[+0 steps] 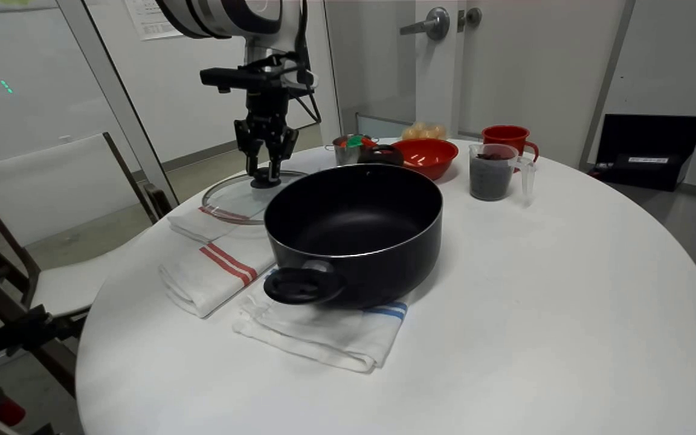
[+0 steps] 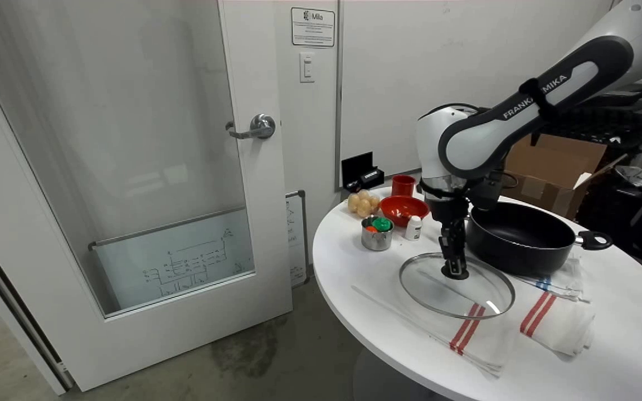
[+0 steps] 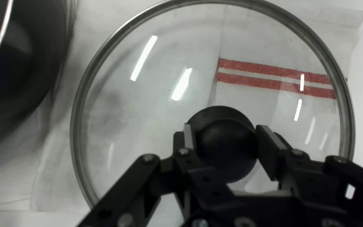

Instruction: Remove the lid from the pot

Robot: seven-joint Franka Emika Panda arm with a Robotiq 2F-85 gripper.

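The round glass lid (image 1: pixel 230 196) with its black knob is beside the black pot, over a folded towel. It also shows in the other views (image 2: pixel 438 292) (image 3: pixel 156 104). I cannot tell whether it rests flat or hangs slightly above the towel. The wide black pot (image 1: pixel 378 275) is uncovered and its dark inside is bare in both exterior views (image 2: pixel 513 259). Its side shows at the left of the wrist view (image 3: pixel 39 63). My gripper (image 1: pixel 263 174) points down with its fingers against both sides of the knob, seen also in the wrist view (image 3: pixel 224 143).
White towels with red stripes (image 1: pixel 218 272) and blue stripes (image 1: pixel 336 338) lie under and near the pot. A red bowl (image 1: pixel 426 157), a steel cup (image 2: pixel 377 239), a measuring cup (image 1: pixel 490 178), a red mug (image 1: pixel 505 136) and a white bottle (image 2: pixel 413 229) stand behind the pot.
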